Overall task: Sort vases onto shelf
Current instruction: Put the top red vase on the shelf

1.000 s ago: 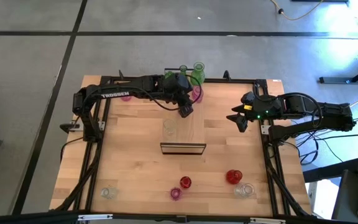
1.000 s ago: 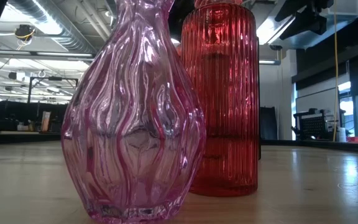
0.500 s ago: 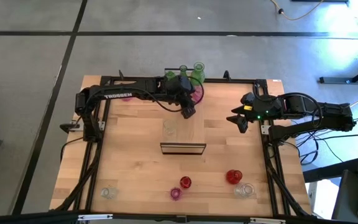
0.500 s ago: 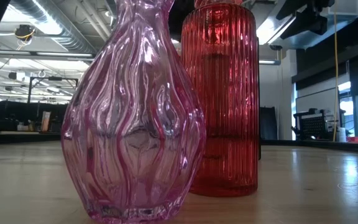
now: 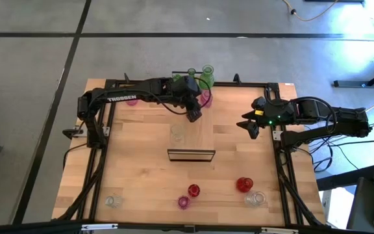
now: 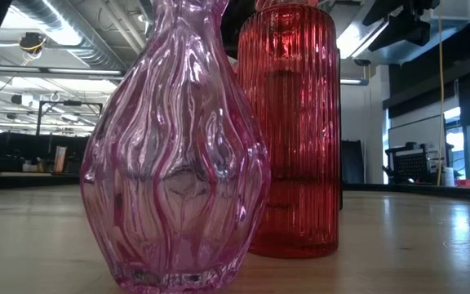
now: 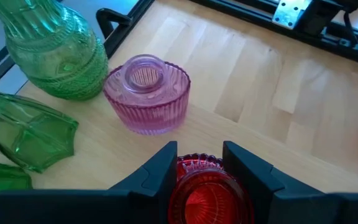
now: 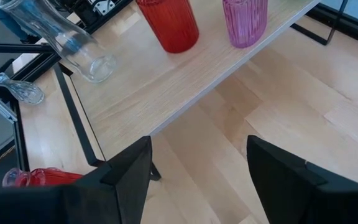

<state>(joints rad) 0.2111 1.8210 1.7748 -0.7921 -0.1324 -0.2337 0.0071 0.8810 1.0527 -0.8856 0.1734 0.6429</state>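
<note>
Left gripper [image 5: 194, 116] over the far end of the shelf, pinching a small ribbed red glass vase [image 7: 207, 193]; right arm parked.

The long light-wood plank-topped shelf [image 5: 191, 140] was seen at table centre, its dark-framed end toward the near edge. The red vase was held between the left fingers [image 7: 160, 171] at its neck, just beside a squat ribbed pink glass vase [image 7: 146, 93] and green glass vases [image 7: 58, 46] standing on the shelf. A clear glass vase [image 5: 177, 134] stood farther along the shelf. The right gripper [image 5: 249, 123] was noted near the table's right edge with jaws spread, nothing between them. Further red, pink and clear vases [image 5: 242, 185] remained on the tabletop near the front edge.
</note>
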